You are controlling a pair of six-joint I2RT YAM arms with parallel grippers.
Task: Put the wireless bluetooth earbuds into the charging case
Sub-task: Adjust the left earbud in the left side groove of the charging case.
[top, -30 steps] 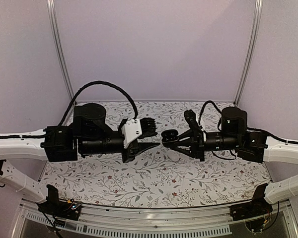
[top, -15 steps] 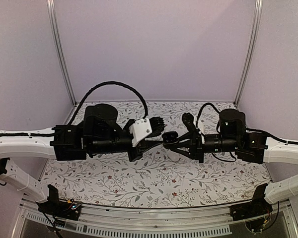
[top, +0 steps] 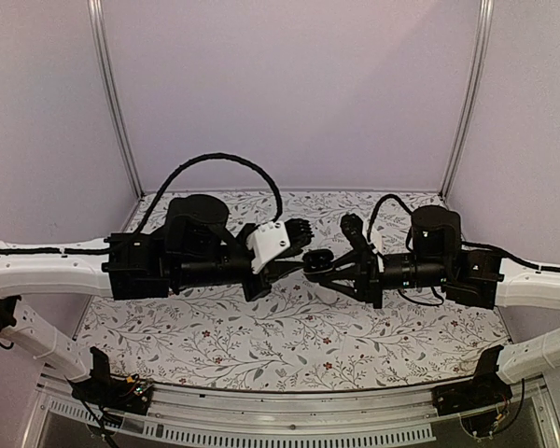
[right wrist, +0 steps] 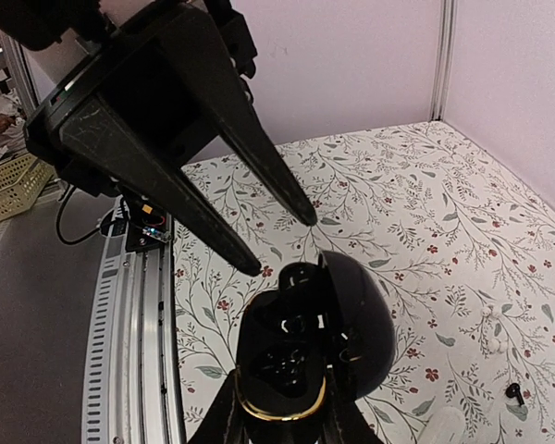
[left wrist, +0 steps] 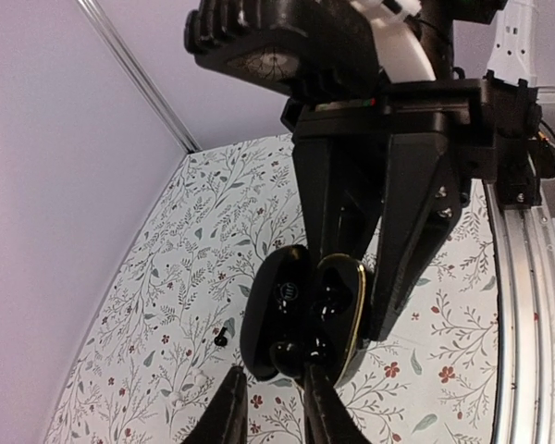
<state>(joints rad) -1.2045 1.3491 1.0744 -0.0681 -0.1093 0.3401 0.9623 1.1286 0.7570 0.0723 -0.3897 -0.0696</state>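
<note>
My right gripper (top: 330,267) (right wrist: 282,412) is shut on the black, gold-rimmed charging case (right wrist: 296,365) (left wrist: 301,319) (top: 319,258), held above the table with its lid (right wrist: 365,324) swung open. One dark roundish earbud (right wrist: 298,277) (left wrist: 294,351) sits at the end of the case's tray. My left gripper (top: 300,265) (left wrist: 273,407) faces the case, its fingertips (right wrist: 250,266) close to that earbud and a small gap apart, with nothing between them. A tiny dark piece (left wrist: 221,338) (right wrist: 513,391) lies on the floral cloth. Whether the tray's other pocket is filled I cannot tell.
A white pebble-shaped object (right wrist: 444,427) (top: 329,291) lies on the cloth below the case. Small white bits (right wrist: 490,326) (left wrist: 102,319) lie nearby. Metal rails (left wrist: 523,305) run along the near edge, and lilac walls (top: 289,84) enclose the table.
The left arm has moved to the right, bringing its fingertips up to the open case, and its jaws have narrowed. The right gripper has kept the case in about the same place.
</note>
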